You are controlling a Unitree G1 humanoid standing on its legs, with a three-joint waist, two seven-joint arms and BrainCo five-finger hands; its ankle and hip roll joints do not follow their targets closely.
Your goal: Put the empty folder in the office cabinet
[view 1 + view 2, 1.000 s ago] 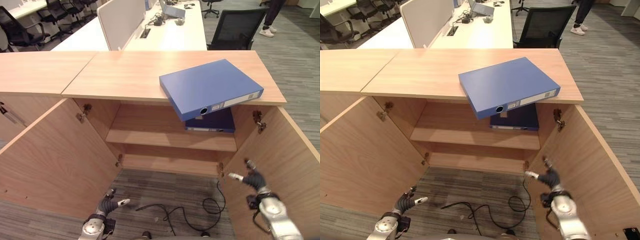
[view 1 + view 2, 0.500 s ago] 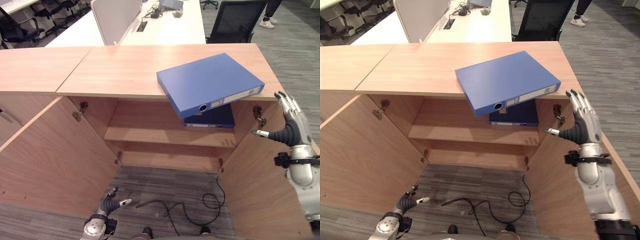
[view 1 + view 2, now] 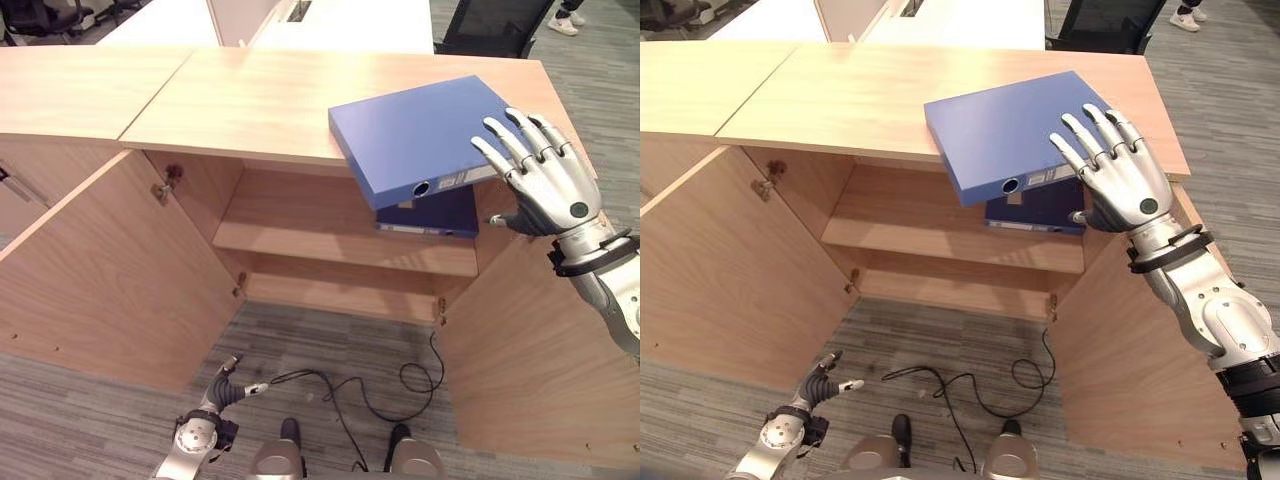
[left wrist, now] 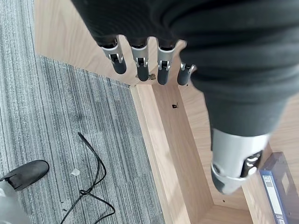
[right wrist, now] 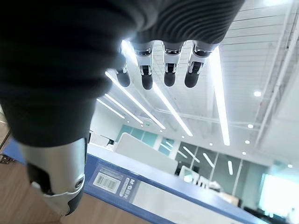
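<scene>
Setting: Office with grey carpet; wooden cabinet (image 3: 300,110) with both doors swung open, desks and chairs behind it.
Right hand fingers: straight and spread apart, clamped on nothing.
Right hand (image 3: 545,185): raised beside the cabinet's right front corner, just short of the folder's spine end; contact cannot be confirmed.
Change: one second ago this hand hung low by the right door; it has since risen to cabinet-top level.
Meaning: reach phase; grasp not yet made.
Folder (image 3: 425,135): flat on the cabinet top, one corner overhanging the front edge.
Dark binder (image 3: 428,215): on the cabinet's upper shelf, under the overhang.
Left hand (image 3: 228,385): low in front of the cabinet, fingers relaxed, idle.
</scene>
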